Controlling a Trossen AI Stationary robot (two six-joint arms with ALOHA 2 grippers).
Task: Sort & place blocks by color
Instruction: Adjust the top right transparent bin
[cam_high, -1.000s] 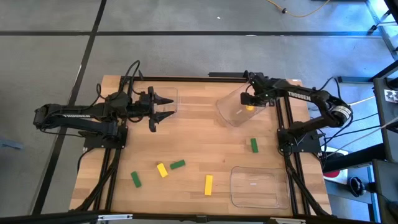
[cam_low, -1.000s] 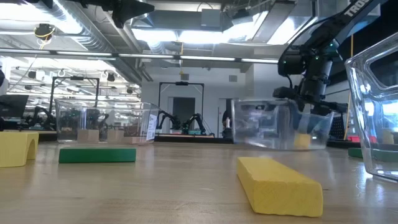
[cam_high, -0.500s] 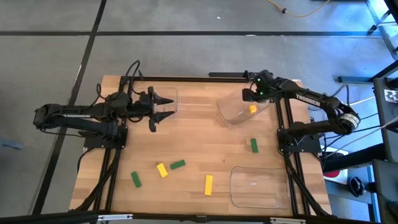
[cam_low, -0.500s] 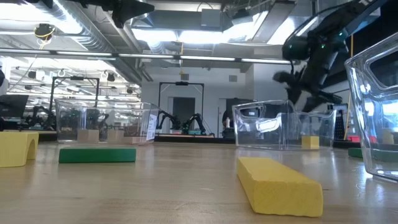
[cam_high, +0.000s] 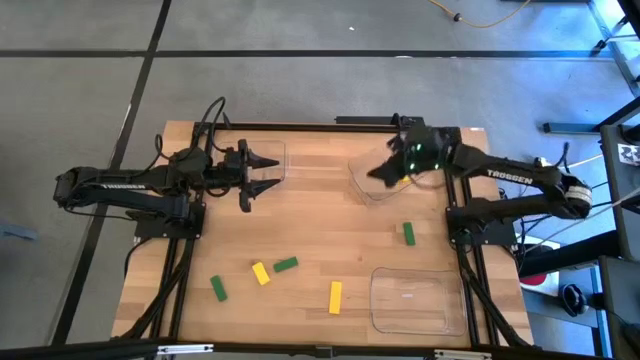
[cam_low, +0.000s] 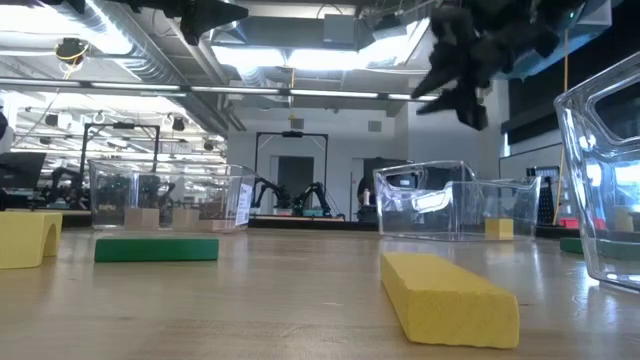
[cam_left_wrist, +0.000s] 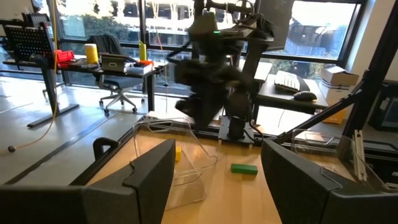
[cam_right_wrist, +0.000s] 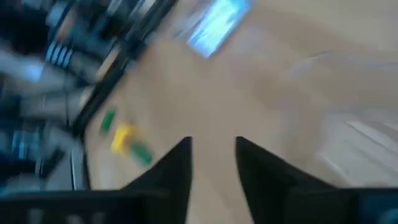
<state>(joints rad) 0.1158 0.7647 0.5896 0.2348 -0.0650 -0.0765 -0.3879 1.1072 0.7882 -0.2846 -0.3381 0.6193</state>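
My right gripper (cam_high: 380, 172) hangs open and empty, raised above the far right clear tray (cam_high: 368, 186); the low view shows it high over that tray (cam_low: 452, 98). A yellow cube (cam_low: 497, 228) lies on that tray's floor. On the table lie a green bar (cam_high: 408, 233), a green bar (cam_high: 286, 264), a yellow block (cam_high: 261, 273), a green bar (cam_high: 218, 289) and a yellow bar (cam_high: 335, 297). Tan blocks (cam_low: 141, 216) sit in the far left clear tray (cam_high: 274, 158). My left gripper (cam_high: 268, 170) waits open above that tray.
A third clear tray (cam_high: 410, 298) stands at the near right corner, close to the low camera (cam_low: 610, 180). Bare wood stretches between the far trays and the scattered blocks. In the left wrist view the right arm (cam_left_wrist: 214, 68) stands over the far right tray (cam_left_wrist: 180, 165).
My right gripper has risen out of the far right tray and swung toward the table's left, while the yellow cube stays on the tray floor. The tray, first blurred and shifted under the gripper, now stands still.
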